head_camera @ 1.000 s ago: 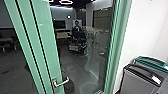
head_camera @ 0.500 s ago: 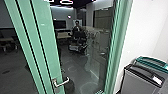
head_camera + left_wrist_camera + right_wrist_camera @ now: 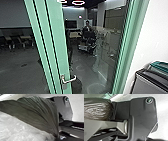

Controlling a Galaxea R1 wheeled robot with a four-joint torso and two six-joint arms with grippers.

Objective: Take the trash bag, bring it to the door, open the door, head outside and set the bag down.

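See the trash bag [image 3: 37,114] at the left wrist, dark olive, with pleats running together into a narrow gather beside dark robot parts. Find pale, crinkled plastic [image 3: 16,127] along its edge; cannot tell it as bag or something else. See dark plastic in the right wrist view too, brown, shiny and rounded. Cannot tell the left gripper [image 3: 59,136] as wide, narrow or holding, nor the right gripper [image 3: 114,137].

In the head view, find a green-framed glass door [image 3: 58,45] with a metal lever handle [image 3: 69,80] low on its upright, and a green post [image 3: 132,45] past the glass. Beyond, make out a person [image 3: 87,27] behind a dark wheeled object [image 3: 87,41], near a pale table [image 3: 75,35] and a dark screen [image 3: 71,24]. Overhead, see a ring light [image 3: 78,1]. To the right, meet a white wall [image 3: 156,25], then a grey bin [image 3: 146,86] with a dark rim, just beside a green-topped bin [image 3: 161,65].
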